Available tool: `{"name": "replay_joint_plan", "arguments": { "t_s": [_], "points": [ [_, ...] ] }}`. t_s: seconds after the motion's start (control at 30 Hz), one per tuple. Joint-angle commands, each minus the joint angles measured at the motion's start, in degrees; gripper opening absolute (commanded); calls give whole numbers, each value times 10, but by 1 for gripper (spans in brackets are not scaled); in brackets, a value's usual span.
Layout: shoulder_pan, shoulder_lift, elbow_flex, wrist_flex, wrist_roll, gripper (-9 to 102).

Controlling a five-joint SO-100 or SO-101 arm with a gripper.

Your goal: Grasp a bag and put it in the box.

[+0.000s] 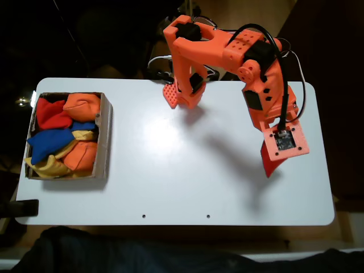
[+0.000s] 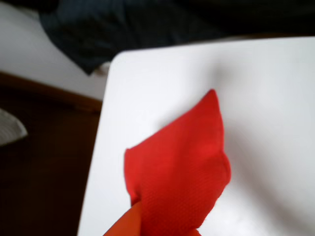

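Bag [image 2: 179,164], bright red fabric [image 1: 271,162], hangs from the gripper at about four o'clock on the white table [image 1: 182,182] in the fixed view, near the table's right edge. We see in the wrist view an orange fingertip [image 2: 125,223] pressed against the bag's lower corner, so the claw is closed on the cloth; how wide the jaws stand we cannot tell. In that view the bag's point reaches toward twelve o'clock, and the table's edge runs just to its left, with dark floor beyond.

Cardboard box [image 1: 104,136] sits at nine o'clock in the fixed view, close to the table's left edge, well apart from the gripper. We count within it several bean bags: a red one [image 1: 51,116] and an orange one [image 1: 82,105] at the top, a blue one [image 1: 48,142] in the middle, a second orange one [image 1: 79,156] and a yellow one [image 1: 48,166] at the bottom.

Between box and gripper we find bare white surface. The orange arm's base [image 1: 185,94] stands at twelve o'clock, at the far edge. Dark cloth [image 1: 114,250] lies along the near edge.
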Motion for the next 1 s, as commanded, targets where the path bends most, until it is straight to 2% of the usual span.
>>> {"name": "replay_joint_plan", "arguments": {
  "t_s": [0.0, 0.6, 0.97],
  "points": [
    [13, 51, -5, -1, 8, 0],
    [92, 134, -9, 28, 63, 0],
    [192, 200, -9, 72, 127, 0]
  ]
}}
